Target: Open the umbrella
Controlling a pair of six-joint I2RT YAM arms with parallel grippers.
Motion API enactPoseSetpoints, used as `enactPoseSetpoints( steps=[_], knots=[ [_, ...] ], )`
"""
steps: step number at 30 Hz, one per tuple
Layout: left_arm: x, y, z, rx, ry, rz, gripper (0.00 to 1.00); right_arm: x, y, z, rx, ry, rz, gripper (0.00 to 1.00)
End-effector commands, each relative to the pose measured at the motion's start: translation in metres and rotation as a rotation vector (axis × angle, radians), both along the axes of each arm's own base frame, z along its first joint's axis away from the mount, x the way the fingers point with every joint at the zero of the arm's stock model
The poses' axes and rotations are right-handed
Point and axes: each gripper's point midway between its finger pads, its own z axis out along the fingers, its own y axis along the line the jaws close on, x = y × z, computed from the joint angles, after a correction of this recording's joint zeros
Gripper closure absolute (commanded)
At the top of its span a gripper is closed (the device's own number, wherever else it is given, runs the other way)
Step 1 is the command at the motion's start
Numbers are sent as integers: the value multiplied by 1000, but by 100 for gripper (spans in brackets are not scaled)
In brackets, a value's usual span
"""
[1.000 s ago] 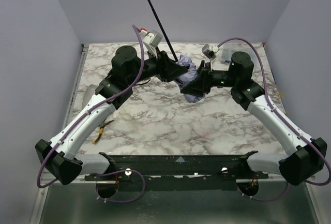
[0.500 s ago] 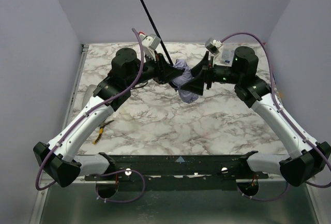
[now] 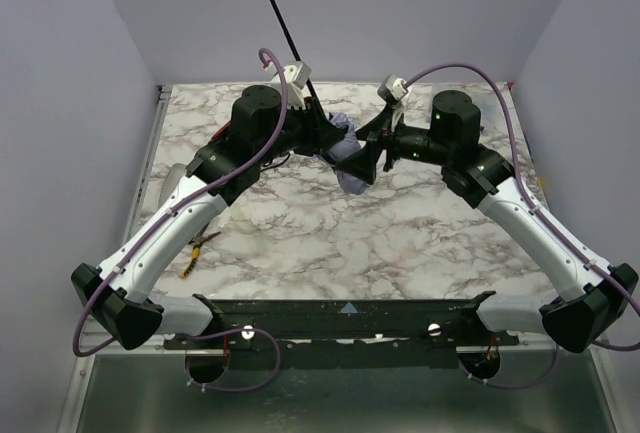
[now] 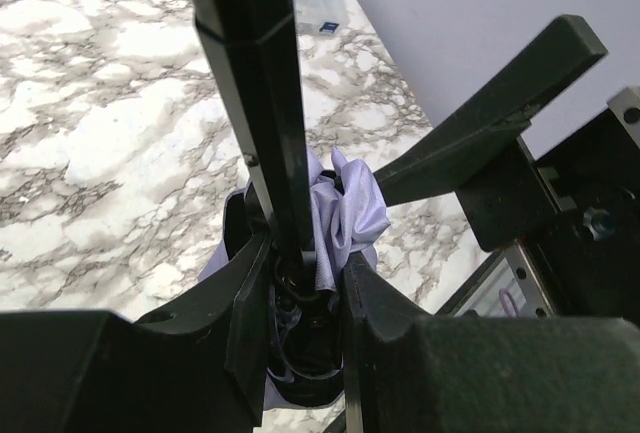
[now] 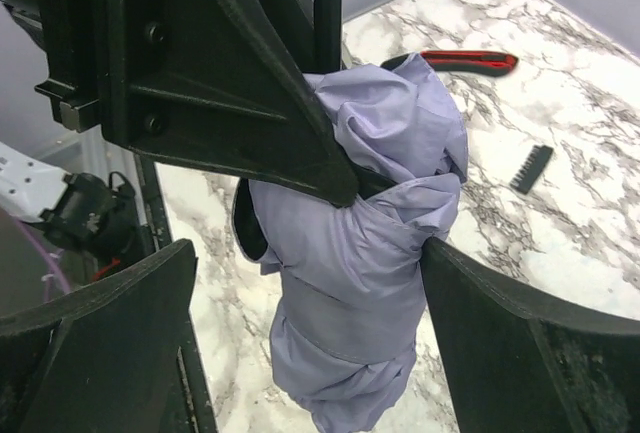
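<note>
A white, grey-veined marble desk is enclosed by plain pale grey walls on three sides. At the near edge, the two arm bases are seen bolted side by side on a dark rail. Just beyond the left base, a small yellow-handled item is noted lying flat on the desk beside the left arm.

Farther in, both arms are angled inward and meet above the back half of the desk. The umbrella is held there in the air, folded, its pale lavender fabric bunched into a crumpled bundle that hangs downward. The left tool is closed tightly on the umbrella's thin black shaft, just above the bundle. The right tool is spread wide, with the bundle between its fingers. One finger is seen against the fabric and the other stands apart from it, so nothing is gripped by it.

Beyond the bundle, a red-and-black item and a small black comb-like piece are noted on the desk, apart from each other. The shaft is observed rising at a slant up and to the left, past the back wall and out of the overhead view.
</note>
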Motion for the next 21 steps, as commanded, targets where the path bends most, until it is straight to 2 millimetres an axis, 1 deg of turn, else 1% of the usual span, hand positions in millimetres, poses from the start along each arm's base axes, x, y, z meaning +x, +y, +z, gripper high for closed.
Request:
enactPoseSetpoints(
  steps=[1,3,6,8,10,13,14,15,16,18,19,21],
  knots=[
    [-2,-7,35,-88,-36,11,100,14,7,-3,-49,-61,-97,5],
    [-1,-8,35,-88,-35,13,100,22,7,-2,-39,-64,-140,9],
    [1,-8,34,-93,-22,30,100,29,7,-2,-34,-77,-170,22],
    [1,-9,34,-98,-16,30,100,32,9,-6,-47,-81,-184,28],
    [2,-10,36,-104,-7,33,100,34,10,-9,-60,-89,-199,27],
    [4,-12,36,-112,8,40,100,36,13,-13,-93,-130,-226,16],
    [4,-12,35,-113,12,40,100,36,14,-14,-101,-139,-233,15],
    [5,-13,34,-111,15,38,100,38,13,-15,-109,-143,-243,19],
    [5,-14,34,-112,20,39,100,39,13,-16,-115,-147,-249,28],
    [6,-15,33,-113,24,38,100,42,12,-19,-128,-155,-260,51],
    [5,-15,34,-111,17,35,100,44,10,-19,-132,-158,-272,69],
    [6,-14,37,-100,-5,29,100,46,7,-19,-130,-156,-294,91]
  ],
)
